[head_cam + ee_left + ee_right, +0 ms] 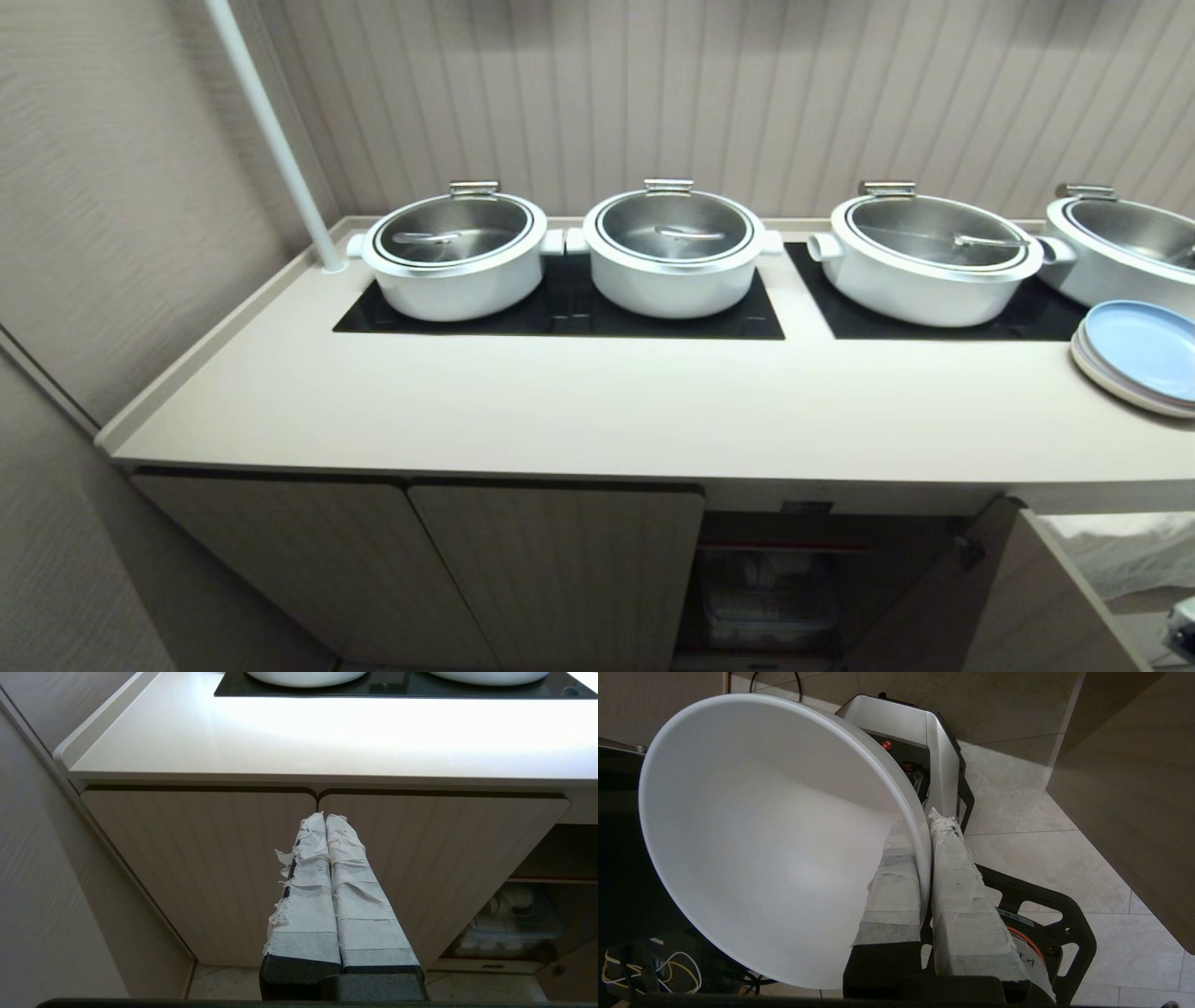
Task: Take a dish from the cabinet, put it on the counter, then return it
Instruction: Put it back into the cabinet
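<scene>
The glossy white round ceramic bowl (775,840) is clamped at its rim by the right gripper (924,833) above tiled floor (1017,849); the left gripper (325,821) is pressed together before the ribbed beige cabinet (210,858).

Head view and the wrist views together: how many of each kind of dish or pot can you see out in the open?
Lidded white pots on the counter: 4
Stack of plates, blue one on top: 1
White bowl, its rim pinched between the right gripper's fingers: 1
Total: 6

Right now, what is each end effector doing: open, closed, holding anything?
Left end effector: closed, empty, parked facing the cabinet doors.
Right end effector: closed on the rim of the white bowl.
</scene>
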